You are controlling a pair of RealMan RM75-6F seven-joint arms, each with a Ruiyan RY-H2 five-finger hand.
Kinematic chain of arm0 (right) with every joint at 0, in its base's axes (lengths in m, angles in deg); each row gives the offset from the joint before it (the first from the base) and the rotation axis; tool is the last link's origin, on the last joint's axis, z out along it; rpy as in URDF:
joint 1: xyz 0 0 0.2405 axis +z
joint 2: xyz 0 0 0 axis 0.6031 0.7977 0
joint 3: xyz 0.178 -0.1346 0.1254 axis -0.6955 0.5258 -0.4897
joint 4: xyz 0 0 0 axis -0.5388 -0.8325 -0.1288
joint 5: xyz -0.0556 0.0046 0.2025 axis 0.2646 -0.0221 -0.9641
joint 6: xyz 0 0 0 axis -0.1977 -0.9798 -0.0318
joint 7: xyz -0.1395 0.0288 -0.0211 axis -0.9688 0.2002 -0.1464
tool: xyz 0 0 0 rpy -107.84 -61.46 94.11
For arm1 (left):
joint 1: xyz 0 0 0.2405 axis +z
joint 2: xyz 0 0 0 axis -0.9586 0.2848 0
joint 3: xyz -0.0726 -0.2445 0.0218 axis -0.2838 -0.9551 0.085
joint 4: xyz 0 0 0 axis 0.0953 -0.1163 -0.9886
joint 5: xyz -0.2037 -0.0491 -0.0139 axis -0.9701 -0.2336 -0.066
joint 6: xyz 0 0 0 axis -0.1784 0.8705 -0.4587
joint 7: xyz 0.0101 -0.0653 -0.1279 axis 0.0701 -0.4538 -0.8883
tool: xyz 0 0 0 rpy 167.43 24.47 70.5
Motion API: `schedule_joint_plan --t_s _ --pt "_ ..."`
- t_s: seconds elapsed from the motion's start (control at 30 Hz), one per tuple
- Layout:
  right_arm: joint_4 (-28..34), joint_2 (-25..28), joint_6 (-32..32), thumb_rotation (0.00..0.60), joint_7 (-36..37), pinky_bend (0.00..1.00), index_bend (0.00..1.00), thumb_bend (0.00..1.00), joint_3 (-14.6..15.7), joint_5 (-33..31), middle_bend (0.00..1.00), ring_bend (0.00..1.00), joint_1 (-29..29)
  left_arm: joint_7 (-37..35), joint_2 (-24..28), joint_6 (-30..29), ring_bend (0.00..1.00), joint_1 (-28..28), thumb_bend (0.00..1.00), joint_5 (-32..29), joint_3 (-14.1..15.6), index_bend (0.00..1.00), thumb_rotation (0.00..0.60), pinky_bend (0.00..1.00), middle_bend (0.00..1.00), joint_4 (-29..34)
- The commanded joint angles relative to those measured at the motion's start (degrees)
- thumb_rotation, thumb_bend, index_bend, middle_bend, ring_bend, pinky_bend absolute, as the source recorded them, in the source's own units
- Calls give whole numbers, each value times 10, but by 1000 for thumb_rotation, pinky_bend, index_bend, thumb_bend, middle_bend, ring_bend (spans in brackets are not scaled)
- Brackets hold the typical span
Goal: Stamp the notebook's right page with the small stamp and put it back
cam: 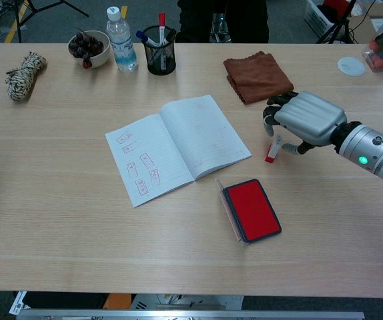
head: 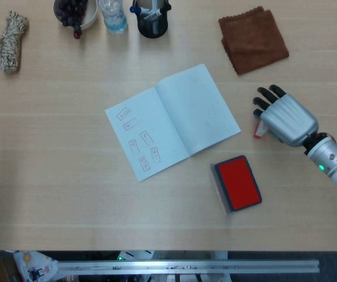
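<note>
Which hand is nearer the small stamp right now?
Right. The right hand is directly over the small stamp, fingers curled around its top. Only a fingertip of the left hand is in view.

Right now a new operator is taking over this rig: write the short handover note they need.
Right robot hand: over the small stamp, fingers around its top; a firm grip is not clear.
Left robot hand: only a fingertip in view.
The stamp stands on the table between the open notebook and the hand; the red ink pad lies open in front.
Done: reach only. The right page looks unstamped.
Left: grasp, ink, stamp the right page, return the stamp.
</note>
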State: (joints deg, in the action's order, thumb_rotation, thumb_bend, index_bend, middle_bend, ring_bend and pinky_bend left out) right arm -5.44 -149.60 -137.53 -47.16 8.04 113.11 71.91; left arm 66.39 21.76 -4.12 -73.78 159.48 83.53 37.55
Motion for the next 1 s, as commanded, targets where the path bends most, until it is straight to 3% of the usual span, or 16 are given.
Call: schedule_joint_plan --t_s 0.03,1.0 --pt "-2 -3 4 600 -4 194 449 249 0 -4 294 137 2 -1 -2 2 104 0 276 -2 0 138 600 31 113 -2" --pt "0 -6 12 600 -19 194 459 263 16 -27 329 155 4 -9 -6 10 104 -2 276 -8 -1 138 600 31 113 -15"
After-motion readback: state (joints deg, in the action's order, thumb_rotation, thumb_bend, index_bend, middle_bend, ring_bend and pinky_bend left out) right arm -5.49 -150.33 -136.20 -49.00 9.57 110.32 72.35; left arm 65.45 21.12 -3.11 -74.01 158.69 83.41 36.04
